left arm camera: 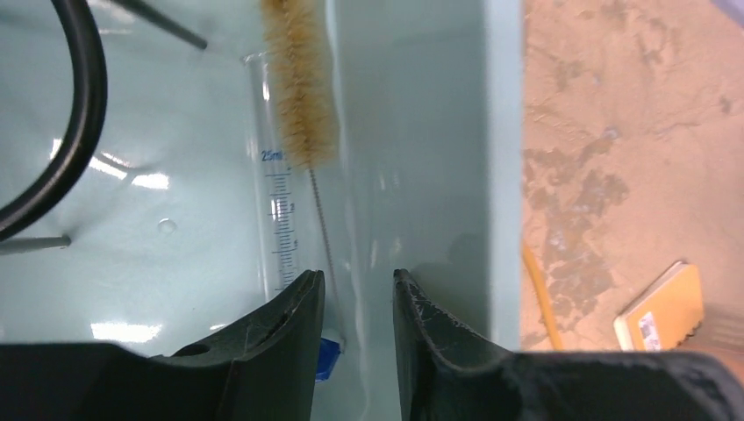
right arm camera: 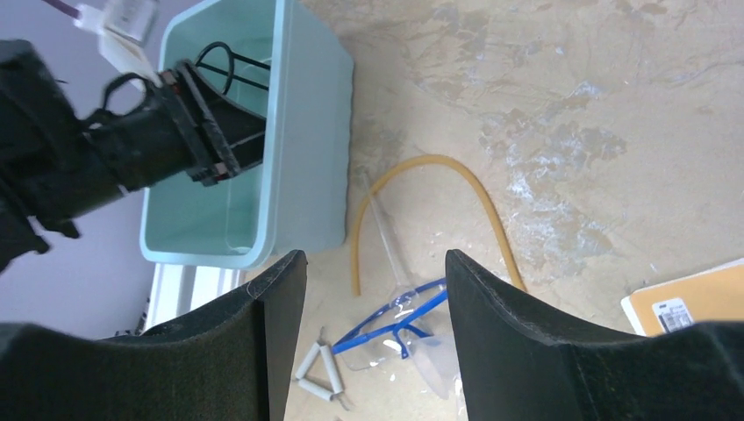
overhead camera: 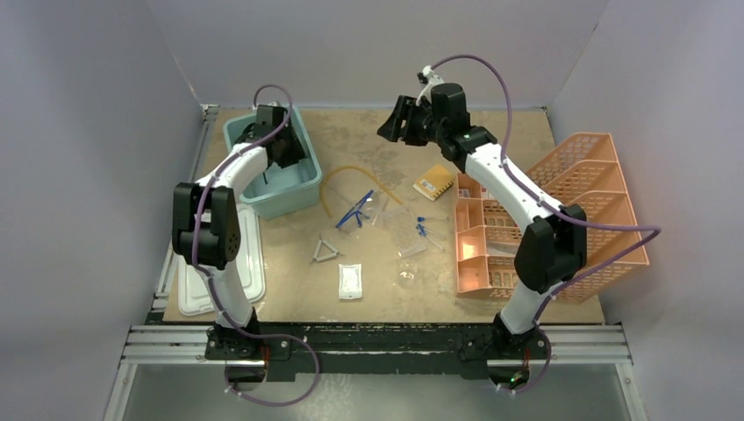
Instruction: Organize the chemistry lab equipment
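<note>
We find the tub [overhead camera: 294,200] at the tabletop's [overhead camera: 351,132] far left corner, with the tripod [left arm camera: 83,114], cylinder [left arm camera: 281,219] and brush [left arm camera: 298,88] inside it. Its lid [overhead camera: 250,254] lies before it. The tiered tray [overhead camera: 605,175] lines the right edge. Between them lie the tubing [overhead camera: 351,168], the goggles [overhead camera: 358,210], the wire triangle [overhead camera: 326,252] and, frontmost, the packet [overhead camera: 351,281].

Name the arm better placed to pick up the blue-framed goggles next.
Right. The right gripper hangs open above the table, goggles in its view; the left gripper sits inside the teal tub.
</note>
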